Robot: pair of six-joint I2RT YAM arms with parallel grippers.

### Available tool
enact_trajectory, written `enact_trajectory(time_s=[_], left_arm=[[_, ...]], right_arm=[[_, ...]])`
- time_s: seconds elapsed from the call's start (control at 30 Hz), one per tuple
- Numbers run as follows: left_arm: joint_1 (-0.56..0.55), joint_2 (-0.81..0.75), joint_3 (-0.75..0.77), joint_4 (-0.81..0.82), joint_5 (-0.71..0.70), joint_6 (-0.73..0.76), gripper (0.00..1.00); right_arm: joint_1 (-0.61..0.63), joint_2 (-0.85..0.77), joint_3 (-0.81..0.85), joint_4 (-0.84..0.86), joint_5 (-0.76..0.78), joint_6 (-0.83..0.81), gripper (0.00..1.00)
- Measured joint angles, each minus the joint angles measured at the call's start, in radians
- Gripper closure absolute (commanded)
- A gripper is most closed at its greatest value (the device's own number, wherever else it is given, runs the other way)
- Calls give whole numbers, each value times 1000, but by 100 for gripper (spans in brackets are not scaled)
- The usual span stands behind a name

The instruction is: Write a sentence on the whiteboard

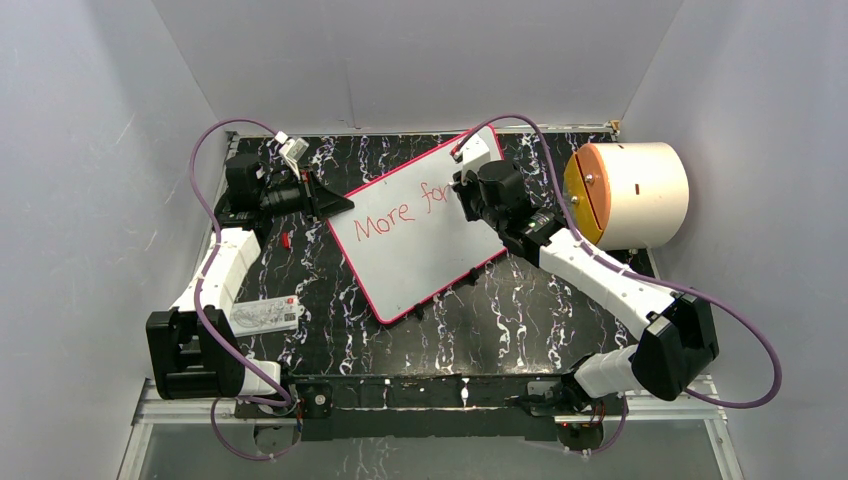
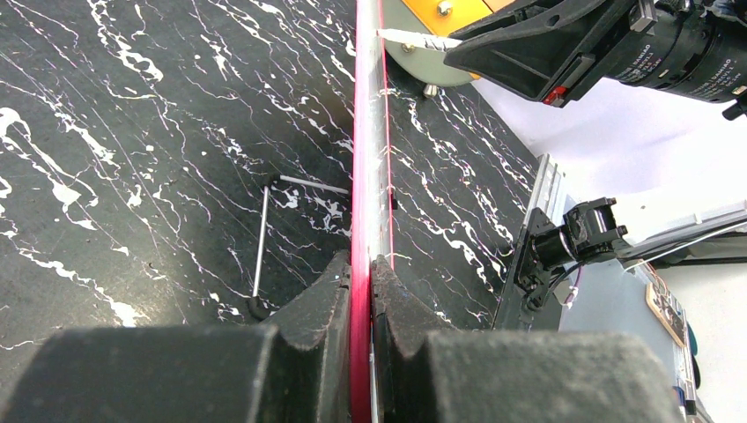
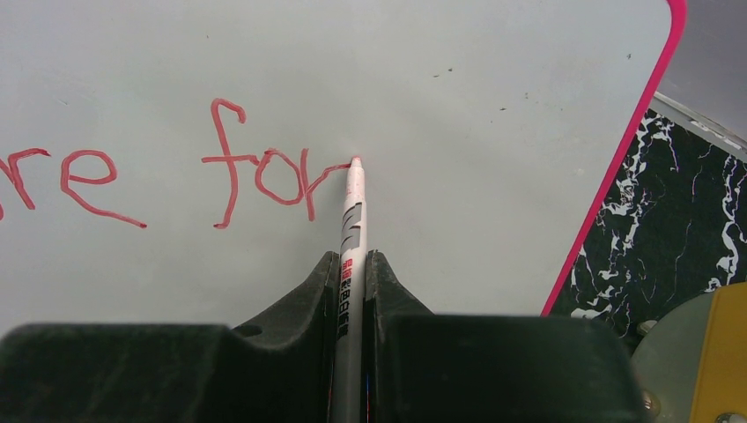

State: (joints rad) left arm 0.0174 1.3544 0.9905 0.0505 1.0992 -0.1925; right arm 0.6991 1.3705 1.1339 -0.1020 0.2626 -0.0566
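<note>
A: What stood around the board?

B: A cream drum (image 1: 630, 195) with an orange face sat near its far right corner. A printed card (image 1: 266, 315) lay by the left arm.

A: And the whiteboard (image 1: 420, 250) itself?

B: It stood askew mid-table, its rim pinched in the left gripper (image 1: 338, 203). The right gripper (image 3: 352, 260) clamped a marker (image 3: 354, 203), tip touching the last of 2 red words in the sentence (image 3: 264, 176), "More for".

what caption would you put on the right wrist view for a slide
Right gripper holds a marker with its red tip on the whiteboard, the sentence ending at "for".
</note>
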Motion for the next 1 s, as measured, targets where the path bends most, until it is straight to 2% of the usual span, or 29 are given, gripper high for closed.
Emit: enact_trajectory(time_s=[1.0], left_arm=[[0, 3, 2, -3, -2, 2, 100]], right_arm=[[-4, -6, -19, -43, 31, 1, 100]])
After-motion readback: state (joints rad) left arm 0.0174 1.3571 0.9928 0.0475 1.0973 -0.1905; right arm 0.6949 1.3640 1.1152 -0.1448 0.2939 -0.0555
